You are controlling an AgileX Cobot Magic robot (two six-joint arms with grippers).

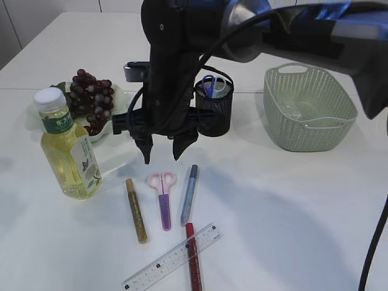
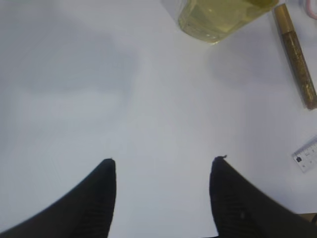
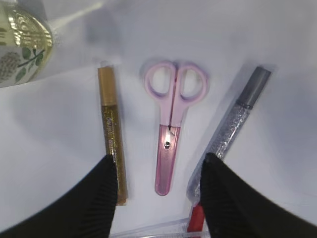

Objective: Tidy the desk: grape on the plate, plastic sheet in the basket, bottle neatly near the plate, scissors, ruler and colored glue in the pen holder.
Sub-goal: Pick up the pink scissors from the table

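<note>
White desk (image 1: 291, 200), scissors (image 3: 172, 130) below open tool (image 3: 156, 163)

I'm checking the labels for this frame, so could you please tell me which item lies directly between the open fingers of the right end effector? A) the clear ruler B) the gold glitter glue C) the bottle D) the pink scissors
D: in the right wrist view the pink scissors lie flat on the table, centred under the right end effector, with gold glitter glue and silver glitter glue on either side.

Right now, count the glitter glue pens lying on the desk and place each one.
3: gold glue pen left of the pink scissors, silver glue pen right of them, red glue pen below, crossing the ruler. The pen holder could hide others.
</note>
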